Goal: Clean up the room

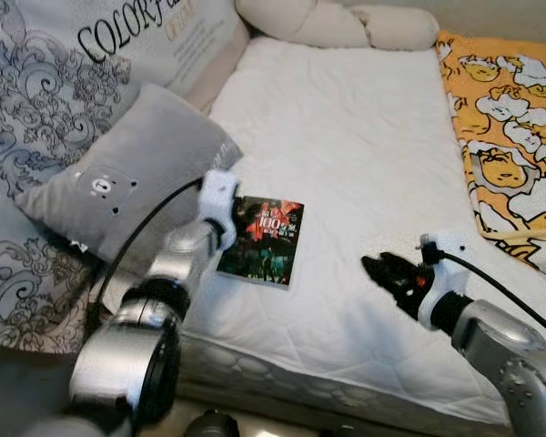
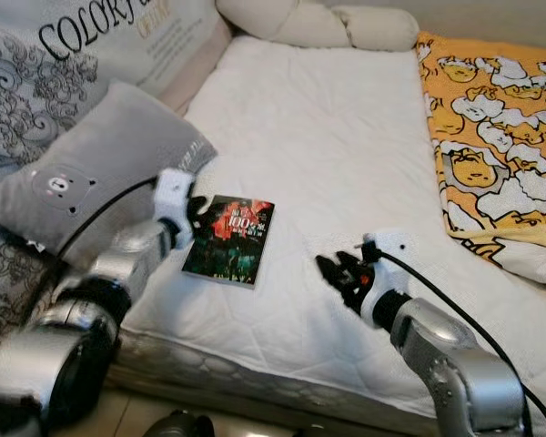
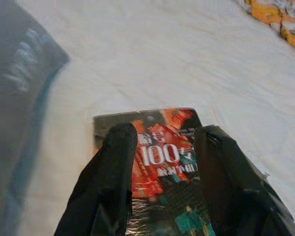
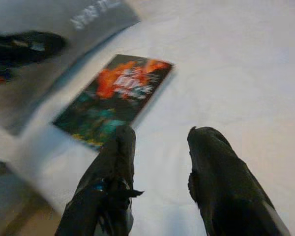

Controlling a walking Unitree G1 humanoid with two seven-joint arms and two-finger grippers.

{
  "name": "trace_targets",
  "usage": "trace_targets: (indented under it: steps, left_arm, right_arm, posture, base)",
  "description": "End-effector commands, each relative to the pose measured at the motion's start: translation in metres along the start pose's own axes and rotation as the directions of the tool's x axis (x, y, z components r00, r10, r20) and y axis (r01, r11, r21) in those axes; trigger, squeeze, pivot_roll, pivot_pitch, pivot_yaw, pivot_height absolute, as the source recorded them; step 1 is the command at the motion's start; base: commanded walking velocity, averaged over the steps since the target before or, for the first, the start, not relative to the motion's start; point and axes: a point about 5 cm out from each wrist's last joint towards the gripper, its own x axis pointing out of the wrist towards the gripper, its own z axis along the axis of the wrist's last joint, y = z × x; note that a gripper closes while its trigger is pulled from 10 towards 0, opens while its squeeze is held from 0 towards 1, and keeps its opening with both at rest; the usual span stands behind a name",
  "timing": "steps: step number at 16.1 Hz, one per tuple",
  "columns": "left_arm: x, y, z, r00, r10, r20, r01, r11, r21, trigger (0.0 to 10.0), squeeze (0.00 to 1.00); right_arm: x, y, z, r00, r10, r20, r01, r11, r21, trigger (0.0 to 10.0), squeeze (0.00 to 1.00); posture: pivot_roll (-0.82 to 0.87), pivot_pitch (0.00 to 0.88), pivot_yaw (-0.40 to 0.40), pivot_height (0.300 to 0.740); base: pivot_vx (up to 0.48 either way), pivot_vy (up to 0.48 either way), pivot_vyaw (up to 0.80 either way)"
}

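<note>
Book [image 1: 265,241] lies flat on the white mattress [image 1: 364,164], cover up, near the mattress's front edge and just beside the grey pillow [image 1: 132,168] on my left. Its cover is dark with red and teal print and the white figure "100".

My left gripper [image 1: 232,214] hangs at the book's left edge. In the left wrist view its two black fingers [image 3: 110,177] are spread apart, one on each side of the "100" print, over the cover. They hold nothing. The fingertips do not touch the cover but hang well above it.

My right gripper [image 1: 382,269] hangs over bare mattress to the right of the book, well apart from it, pointing toward it. In the right wrist view its fingers [image 4: 214,167] stand parted with white mattress showing in the gap, and nothing held; the book [image 4: 115,96] lies ahead of them.

A large patterned pillow [image 1: 64,73] with "COLOR" lettering stands behind the grey pillow on the left. A cream bolster [image 1: 337,23] lies across the head of the mattress. An orange blanket [image 1: 505,118] with a cartoon print covers the mattress's right side.
</note>
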Motion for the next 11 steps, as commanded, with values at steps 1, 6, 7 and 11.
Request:
trace_targets:
  steps: [1,6,7,11]
  left_arm:
    - [-0.008,0.005,0.008,0.998,0.040,0.056,-0.038,0.999,-0.022,10.0,0.00]
    - [-0.075,0.013,-0.007,0.984,0.153,0.091,-0.155,0.988,0.023,10.0,0.00]
    - [-0.086,0.014,-0.013,0.978,0.194,0.070,-0.195,0.981,0.012,10.0,0.00]
    - [-0.115,0.011,-0.030,0.959,0.284,0.021,-0.284,0.958,0.047,10.0,0.00]
  right_arm:
    - [0.003,0.000,-0.004,0.999,-0.031,0.009,0.031,0.997,-0.064,10.0,0.00]
    - [0.010,0.007,-0.014,0.993,-0.083,0.086,0.090,0.993,-0.078,10.0,0.00]
    - [0.011,0.006,-0.016,0.991,-0.091,0.098,0.097,0.993,-0.061,10.0,0.09]
    - [0.011,-0.002,-0.017,0.976,-0.168,0.137,0.172,0.985,-0.013,10.0,1.00]
  posture:
    - [-0.07,0.000,0.032,0.740]
    - [-0.02,0.000,0.014,0.740]
    - [-0.02,0.000,0.017,0.740]
    - [0.00,0.000,0.009,0.740]
  base:
    - [0.000,0.000,0.00]
    - [0.000,0.000,0.00]
    - [0.000,0.000,0.00]
    - [0.000,-0.449,0.00]
